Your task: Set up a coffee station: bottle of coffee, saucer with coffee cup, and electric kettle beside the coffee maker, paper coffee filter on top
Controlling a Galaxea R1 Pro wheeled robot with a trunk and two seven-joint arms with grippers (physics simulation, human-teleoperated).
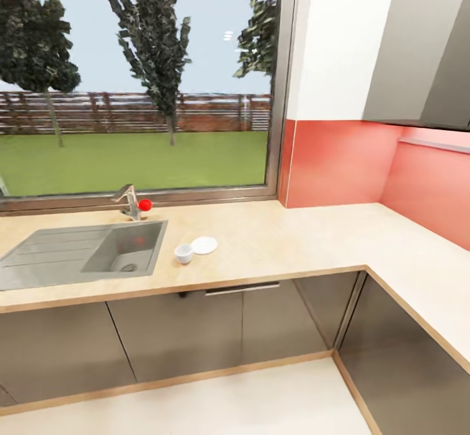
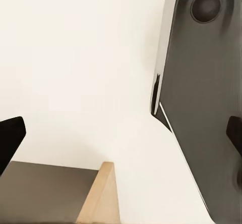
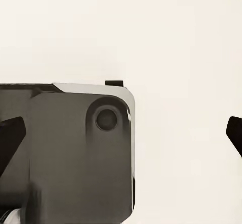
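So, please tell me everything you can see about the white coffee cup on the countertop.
The coffee cup is small, round and plain white, with a glossy ceramic look; no handle can be made out. It stands upright, mouth up, and looks empty. It rests on the light wood-grain kitchen countertop, just right of the steel sink. The white saucer lies flat close beside it; the cup is not on the saucer, and whether they touch is unclear.

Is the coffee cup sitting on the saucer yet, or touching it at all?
Not on it; whether they touch is unclear. The head view shows the coffee cup beside the saucer, with no strip of the kitchen countertop visible between them.
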